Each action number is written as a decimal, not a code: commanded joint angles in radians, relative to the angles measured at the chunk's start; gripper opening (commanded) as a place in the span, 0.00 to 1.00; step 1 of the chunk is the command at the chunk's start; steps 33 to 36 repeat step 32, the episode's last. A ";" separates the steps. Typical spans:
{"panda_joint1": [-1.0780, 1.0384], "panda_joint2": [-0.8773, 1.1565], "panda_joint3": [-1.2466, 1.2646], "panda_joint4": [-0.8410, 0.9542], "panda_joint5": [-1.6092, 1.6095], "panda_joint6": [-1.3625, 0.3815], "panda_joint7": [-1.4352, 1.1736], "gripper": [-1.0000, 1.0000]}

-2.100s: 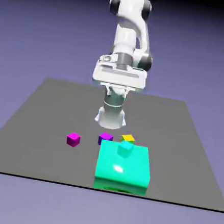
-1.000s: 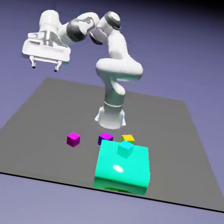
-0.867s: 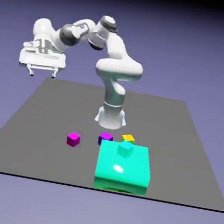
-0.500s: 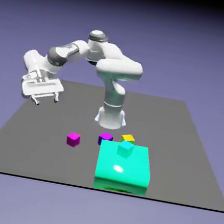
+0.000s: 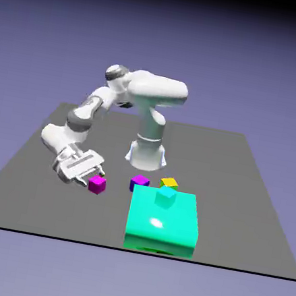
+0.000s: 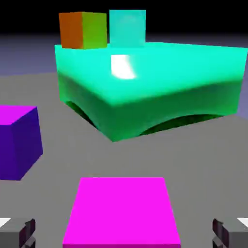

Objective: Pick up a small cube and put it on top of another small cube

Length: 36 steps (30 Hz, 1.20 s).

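Hand open, fingers flanking the small magenta cube on the bench, clear gaps either side. Risk: an off-centre closure nudges it. Beyond, the blue-sided cube and big cyan block crowd the carry path.

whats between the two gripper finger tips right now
The small magenta cube sits between the finger tips, with grey table showing on either side of it. The hand view shows this.
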 commanded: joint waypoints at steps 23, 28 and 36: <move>0.214 0.634 0.231 -0.333 0.554 0.059 -0.384 0.00; 0.369 0.605 0.050 -0.377 0.454 0.252 -0.377 0.00; 0.345 0.609 0.078 -0.370 0.470 0.222 -0.378 1.00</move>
